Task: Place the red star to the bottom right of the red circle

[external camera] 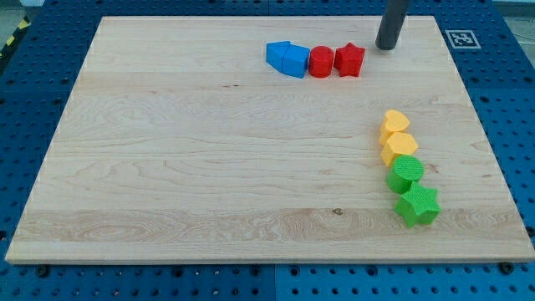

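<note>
The red star (349, 60) lies near the view's top, touching the right side of the red circle (321, 62). A blue block (287, 59), made of two blue pieces side by side, touches the circle's left side. My tip (386, 48) stands on the board just to the upper right of the red star, a short gap away from it.
At the view's right, a column runs downward: a yellow heart (394, 124), a yellow block (399, 147), a green circle (406, 174) and a green star (417, 205). The wooden board (209, 167) rests on a blue perforated table. A marker tag (461, 38) sits at the top right corner.
</note>
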Tool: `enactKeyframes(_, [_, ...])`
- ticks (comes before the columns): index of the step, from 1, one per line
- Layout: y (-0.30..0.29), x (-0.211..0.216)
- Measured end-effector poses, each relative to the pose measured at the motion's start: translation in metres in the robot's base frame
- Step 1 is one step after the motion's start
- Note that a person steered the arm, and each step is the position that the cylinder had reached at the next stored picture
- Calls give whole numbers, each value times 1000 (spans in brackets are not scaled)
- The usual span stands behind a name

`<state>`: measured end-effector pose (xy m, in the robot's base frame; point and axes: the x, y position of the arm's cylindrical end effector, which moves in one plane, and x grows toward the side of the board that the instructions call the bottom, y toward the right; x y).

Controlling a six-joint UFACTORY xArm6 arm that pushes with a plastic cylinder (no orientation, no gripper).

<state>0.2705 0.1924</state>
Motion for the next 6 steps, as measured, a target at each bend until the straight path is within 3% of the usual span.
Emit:
enactKeyframes(3, [-64, 16])
enactKeyframes(5, [-63, 87])
enactKeyframes(6, [-54, 86])
